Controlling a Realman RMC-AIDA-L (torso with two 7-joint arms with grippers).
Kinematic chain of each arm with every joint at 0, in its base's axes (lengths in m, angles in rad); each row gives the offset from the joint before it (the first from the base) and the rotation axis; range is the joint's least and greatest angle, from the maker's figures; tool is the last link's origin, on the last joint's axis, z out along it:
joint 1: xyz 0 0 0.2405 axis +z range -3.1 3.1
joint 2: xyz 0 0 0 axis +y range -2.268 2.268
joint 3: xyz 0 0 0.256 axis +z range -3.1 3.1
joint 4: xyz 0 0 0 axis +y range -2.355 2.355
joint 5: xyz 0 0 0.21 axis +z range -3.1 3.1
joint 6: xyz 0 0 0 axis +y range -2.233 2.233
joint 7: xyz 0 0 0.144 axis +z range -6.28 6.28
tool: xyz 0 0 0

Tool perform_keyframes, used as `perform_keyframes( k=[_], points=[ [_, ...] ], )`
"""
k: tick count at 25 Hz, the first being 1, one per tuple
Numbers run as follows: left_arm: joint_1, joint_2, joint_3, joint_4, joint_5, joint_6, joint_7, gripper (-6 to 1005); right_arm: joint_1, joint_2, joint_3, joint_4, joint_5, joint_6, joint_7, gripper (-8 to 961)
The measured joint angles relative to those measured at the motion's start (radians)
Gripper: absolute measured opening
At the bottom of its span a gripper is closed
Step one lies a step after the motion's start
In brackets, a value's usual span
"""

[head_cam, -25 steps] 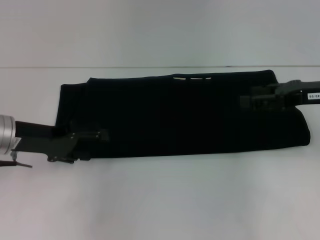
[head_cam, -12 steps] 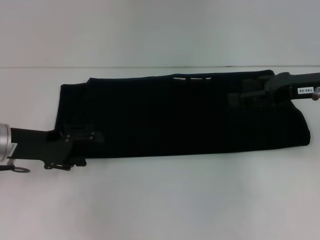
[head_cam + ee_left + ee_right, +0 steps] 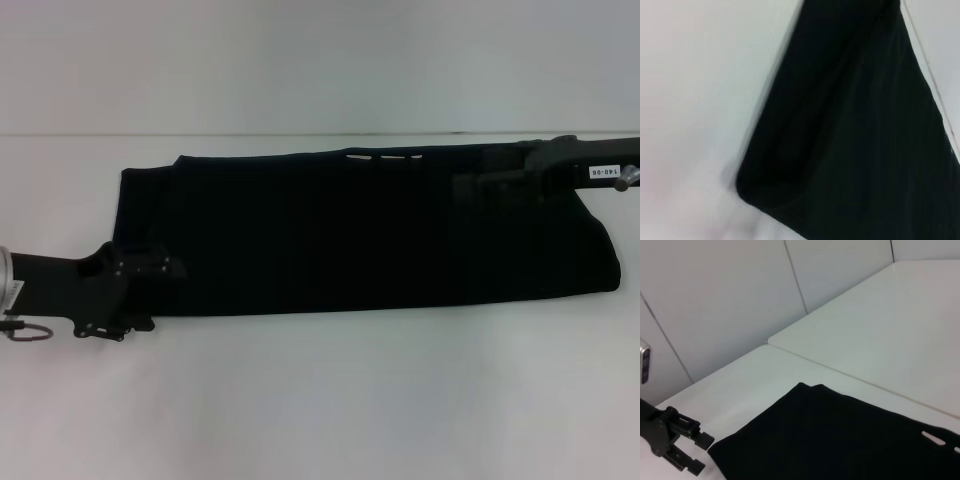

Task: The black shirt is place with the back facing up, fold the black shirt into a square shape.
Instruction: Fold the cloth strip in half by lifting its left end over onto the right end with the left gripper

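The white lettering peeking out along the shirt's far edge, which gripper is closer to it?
Right. The right gripper sits over the black shirt just beside the white lettering. The left gripper is at the shirt's opposite, near-left corner, much farther away.

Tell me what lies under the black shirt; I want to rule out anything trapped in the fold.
Around the black shirt only bare white table shows. The left gripper and right gripper sit over its ends. Whatever lies beneath or inside the fabric is covered.
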Motion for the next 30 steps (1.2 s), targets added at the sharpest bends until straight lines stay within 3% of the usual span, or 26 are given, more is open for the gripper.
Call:
perform_keyframes(
  k=[3,13,30],
  points=[
    [0.01,-0.001,-0.063,-0.026,-0.005,-0.019,-0.036,884,0.003,0.001,0.0,-0.001,0.0,0.008,0.0,905],
    [0.026,-0.008,-0.125,-0.074,-0.005,-0.064,-0.076,884,0.01,0.004,0.001,-0.013,0.0,0.026,0.001,906],
    [0.045,-0.011,-0.139,-0.078,0.001,-0.124,-0.075,882,0.013,0.006,0.004,-0.024,0.0,0.05,0.003,907]
  ],
)
